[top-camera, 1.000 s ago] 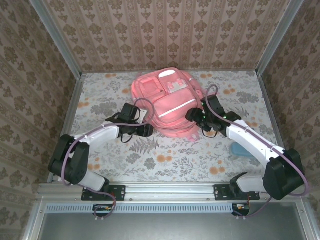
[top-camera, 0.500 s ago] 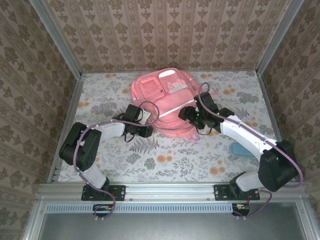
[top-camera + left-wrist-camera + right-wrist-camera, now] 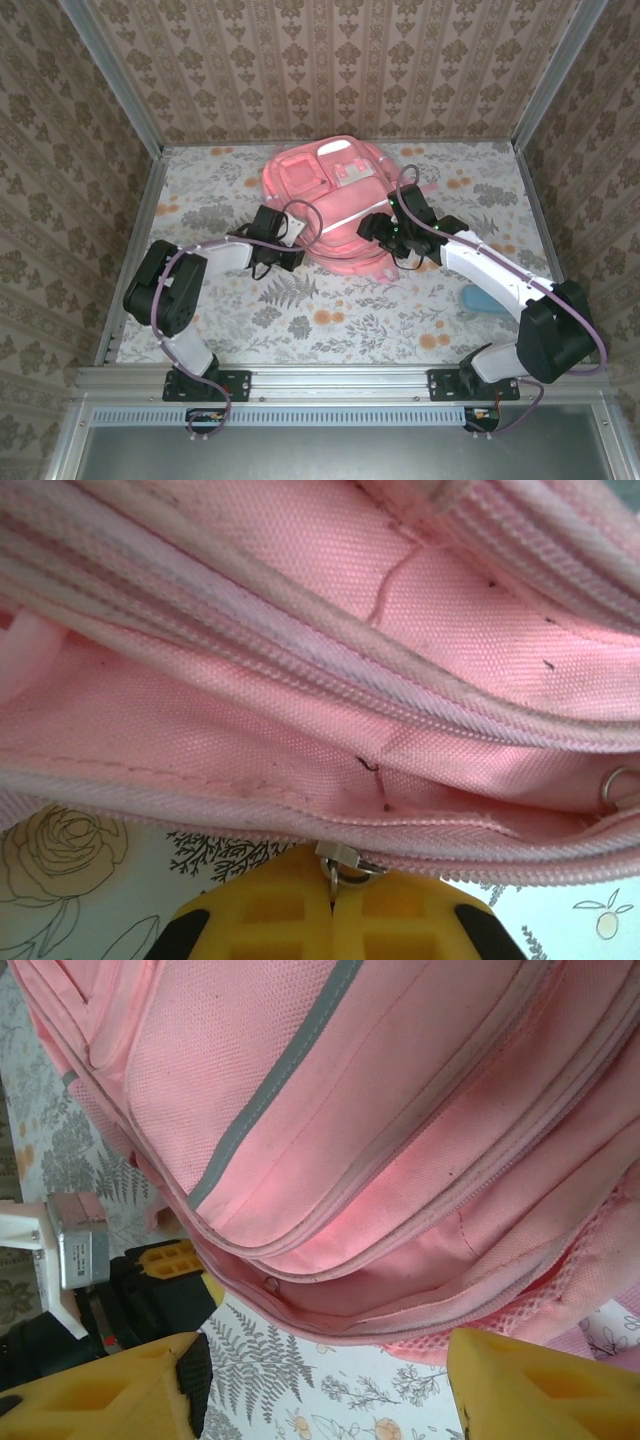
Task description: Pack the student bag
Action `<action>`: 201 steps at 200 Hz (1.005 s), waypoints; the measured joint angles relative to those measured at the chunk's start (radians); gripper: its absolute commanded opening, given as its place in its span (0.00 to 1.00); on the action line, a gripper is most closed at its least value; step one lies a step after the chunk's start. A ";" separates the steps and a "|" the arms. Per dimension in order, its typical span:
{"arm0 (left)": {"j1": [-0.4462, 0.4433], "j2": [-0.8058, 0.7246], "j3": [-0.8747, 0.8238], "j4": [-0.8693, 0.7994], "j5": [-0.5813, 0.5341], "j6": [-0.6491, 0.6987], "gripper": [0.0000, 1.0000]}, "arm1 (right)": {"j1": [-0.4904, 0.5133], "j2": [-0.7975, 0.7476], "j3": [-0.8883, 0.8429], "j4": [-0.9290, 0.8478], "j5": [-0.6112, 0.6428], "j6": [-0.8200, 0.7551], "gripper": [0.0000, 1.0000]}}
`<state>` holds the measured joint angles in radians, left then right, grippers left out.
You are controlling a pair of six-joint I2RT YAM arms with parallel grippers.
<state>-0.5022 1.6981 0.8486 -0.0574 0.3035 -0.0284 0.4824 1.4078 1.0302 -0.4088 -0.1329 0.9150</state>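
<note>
From the top camera we see a floral-patterned table [image 3: 330,320] boxed in by papered walls. The student bag [image 3: 335,190], a large salmon-pink backpack, lies flat toward 12 o'clock from the table's centre. Its front pockets face up and a pale stripe [image 3: 350,214] runs across it.

The left gripper [image 3: 292,260] sits low at the bag's 7 o'clock edge. In the left wrist view we see its yellow fingers [image 3: 270,920] pressed together. A metal zipper pull [image 3: 338,862] is pinched between their tips, at the bag's lower seam. This claw is closed on the pull.

The right gripper [image 3: 376,228] hovers over the bag's 4 o'clock corner. In the right wrist view its two yellow fingers [image 3: 110,1385] stand wide apart, with pink fabric and table beyond them. This claw is open and grips nothing. We cannot tell whether it touches the bag.

A pale blue object [image 3: 485,298] lies toward 4 o'clock on the table, just beside the right forearm and apart from the bag.
</note>
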 measured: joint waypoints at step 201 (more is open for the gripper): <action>-0.181 -0.204 -0.182 0.077 -0.022 -0.125 0.00 | -0.003 0.172 -0.136 0.171 -0.087 0.126 0.44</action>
<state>-0.6830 1.4937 0.6662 0.0200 0.2817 -0.1535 0.4797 1.5795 0.8944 -0.2375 -0.2203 1.0412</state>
